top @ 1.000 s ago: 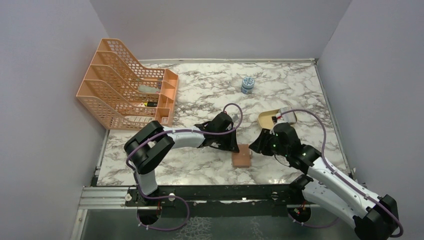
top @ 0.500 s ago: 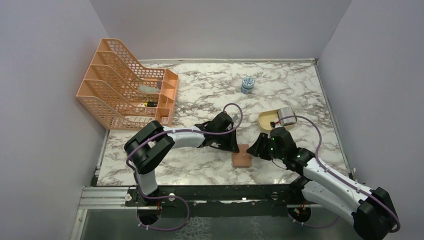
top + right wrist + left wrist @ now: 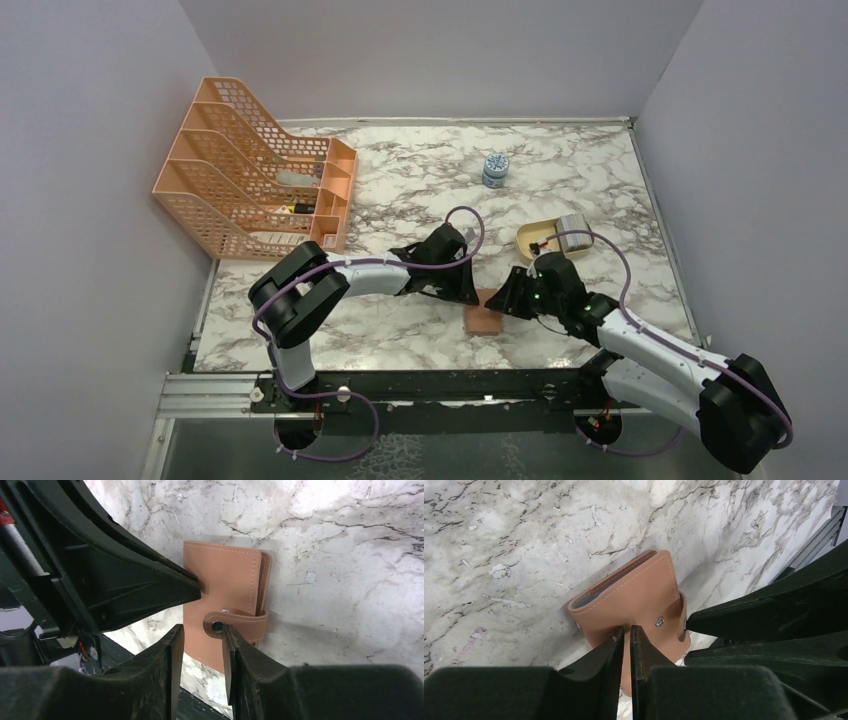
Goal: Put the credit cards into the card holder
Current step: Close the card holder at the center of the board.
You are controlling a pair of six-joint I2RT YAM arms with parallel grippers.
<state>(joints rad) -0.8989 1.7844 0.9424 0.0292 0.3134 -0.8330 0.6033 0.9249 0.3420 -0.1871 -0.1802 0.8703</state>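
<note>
My right claw [image 3: 202, 628] has slid in over the tan leather snap-strap wallet [image 3: 222, 582], fingers apart; my left claw [image 3: 626, 630] stays nearly pressed together on its edge.

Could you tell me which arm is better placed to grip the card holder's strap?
Probably right: the right claw stands open around the unsnapped strap of the card holder; the left claw, shut, only touches its cover.
</note>
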